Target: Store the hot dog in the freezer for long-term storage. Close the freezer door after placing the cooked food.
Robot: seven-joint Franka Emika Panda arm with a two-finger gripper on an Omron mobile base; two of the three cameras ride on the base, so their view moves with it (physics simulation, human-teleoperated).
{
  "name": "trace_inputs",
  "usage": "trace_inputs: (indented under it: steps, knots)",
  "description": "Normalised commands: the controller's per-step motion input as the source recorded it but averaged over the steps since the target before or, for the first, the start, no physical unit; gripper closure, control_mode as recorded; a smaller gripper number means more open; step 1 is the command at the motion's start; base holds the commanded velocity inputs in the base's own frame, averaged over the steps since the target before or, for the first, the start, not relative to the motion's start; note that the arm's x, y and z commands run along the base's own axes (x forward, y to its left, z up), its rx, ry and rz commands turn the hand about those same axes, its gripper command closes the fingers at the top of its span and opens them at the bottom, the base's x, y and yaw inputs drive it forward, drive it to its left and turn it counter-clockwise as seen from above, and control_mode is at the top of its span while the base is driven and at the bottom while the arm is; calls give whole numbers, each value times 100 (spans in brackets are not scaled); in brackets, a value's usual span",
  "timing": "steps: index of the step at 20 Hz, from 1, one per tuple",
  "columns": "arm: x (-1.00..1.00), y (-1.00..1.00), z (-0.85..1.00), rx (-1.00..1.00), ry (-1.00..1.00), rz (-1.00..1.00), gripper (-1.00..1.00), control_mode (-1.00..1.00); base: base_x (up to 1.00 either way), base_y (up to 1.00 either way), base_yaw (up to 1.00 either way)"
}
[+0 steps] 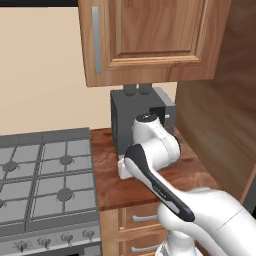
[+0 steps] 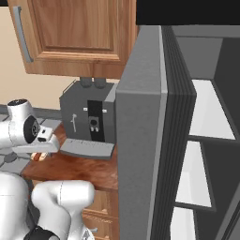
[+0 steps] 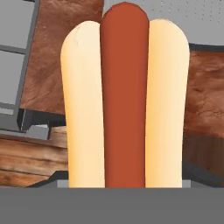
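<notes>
The hot dog (image 3: pixel 124 105), a tan bun with a red-orange sausage down its middle, stands close up in the hand view and hides my fingertips. The wooden counter lies well below it. In the right base view my gripper (image 2: pixel 41 153) hangs over the counter's left end, shut on the hot dog (image 2: pixel 39 156), of which a small tan bit shows under the hand. The freezer door (image 2: pixel 140 140) stands open, edge-on to the right base view. Beyond it is the freezer (image 2: pixel 206 117) with its white shelves.
A dark grey coffee machine (image 1: pixel 142 117) stands at the back of the wooden counter (image 1: pixel 190 172), with its tray (image 2: pixel 86 148) in front. A gas stove (image 1: pixel 45 175) lies to the left. A wooden wall cabinet (image 1: pixel 150 40) hangs overhead.
</notes>
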Motion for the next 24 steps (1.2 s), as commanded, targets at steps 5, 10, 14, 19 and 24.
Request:
trace_inputs:
  steps: [5, 10, 14, 19, 24]
  knots:
    - [-6, -47, 60, 0, 5, -14, 100, -100, 0, 0, 0]
    - [-12, -50, 53, 0, 4, -18, 100, -100, 0, 0, 0]
    - [-7, -64, 36, 0, 1, -14, 100, -100, 0, 0, 0]
    - [0, -82, 11, 0, 5, -6, 100, -100, 0, 0, 0]
    - [0, -61, -8, 0, 5, 0, 100, -100, 0, 0, 0]
